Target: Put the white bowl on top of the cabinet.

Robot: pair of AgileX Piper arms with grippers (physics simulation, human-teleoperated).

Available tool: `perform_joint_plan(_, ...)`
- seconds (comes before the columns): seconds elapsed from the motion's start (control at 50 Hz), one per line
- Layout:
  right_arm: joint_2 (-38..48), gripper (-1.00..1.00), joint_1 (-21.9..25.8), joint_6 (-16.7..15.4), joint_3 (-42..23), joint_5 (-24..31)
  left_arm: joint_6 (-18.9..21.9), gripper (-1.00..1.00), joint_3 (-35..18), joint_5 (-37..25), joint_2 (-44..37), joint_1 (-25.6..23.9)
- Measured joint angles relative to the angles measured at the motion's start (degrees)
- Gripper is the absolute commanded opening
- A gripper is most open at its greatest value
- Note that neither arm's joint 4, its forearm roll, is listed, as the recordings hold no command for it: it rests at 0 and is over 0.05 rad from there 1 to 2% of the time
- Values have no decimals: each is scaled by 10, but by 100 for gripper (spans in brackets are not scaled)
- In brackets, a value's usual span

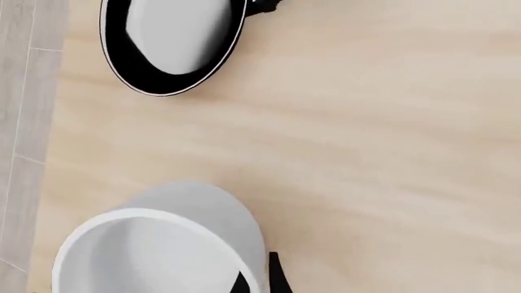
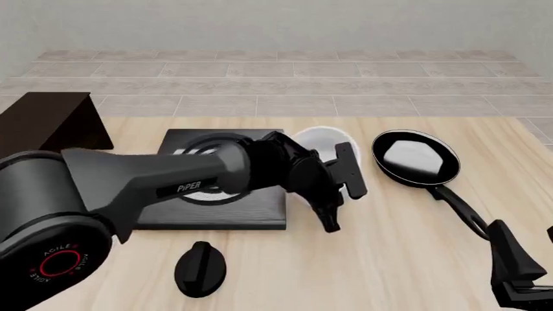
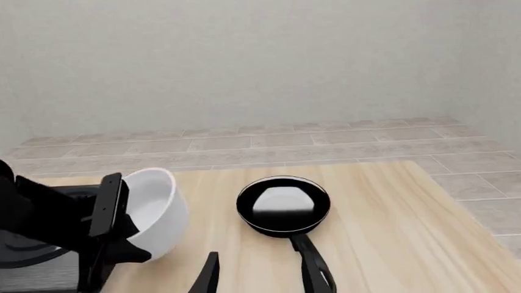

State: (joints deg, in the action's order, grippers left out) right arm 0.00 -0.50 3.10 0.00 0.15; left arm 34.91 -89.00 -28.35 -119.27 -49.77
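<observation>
Left gripper [image 2: 333, 188]: clamped on the white bowl [image 2: 318, 144], one finger [image 3: 110, 204] pressed outside the rim and the other seemingly inside, so the wall is pinched rather than the whole bowl spanned.
White bowl: in the right wrist view it hangs tilted, mouth turned sideways, and looks clear of the wooden table [image 2: 389, 246]; it sits between the stove plate [image 2: 259, 214] and the frying pan [image 2: 415, 159], well apart from the cabinet.
Why tilted: probably because a rim pinch lets the bowl's weight swing it under the fingers.
Cabinet [image 2: 48, 123]: at the table's far left edge, its flat top bare, so a landing place is ready.
Right gripper [image 2: 519, 285]: low at the near right corner, away from the work; whether its fingers are apart or together cannot be told.
Frying pan: empty, with white glare on its floor, handle pointing toward the right arm, untouched.
Knob [image 2: 201, 265]: a black knob lies near the stove plate's front.
Stage: bowl seized, carry leftward to the cabinet not yet done.
</observation>
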Motion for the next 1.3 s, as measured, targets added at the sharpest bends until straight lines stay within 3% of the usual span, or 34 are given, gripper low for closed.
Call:
perform_joint_plan(0.2,0,100,0,1,0,0,14,-100,8,-9,31,3)
perform_joint_plan(0.58,0,100,0,-1,0,0,3,-100,19,-36,133,30)
perform_joint_plan(1.0,0,100,0,-3,0,-1,2,-100,23,-83,220,119)
perform_joint_plan(1.3,0,100,0,-5,0,-3,9,-100,31,-110,276,223)
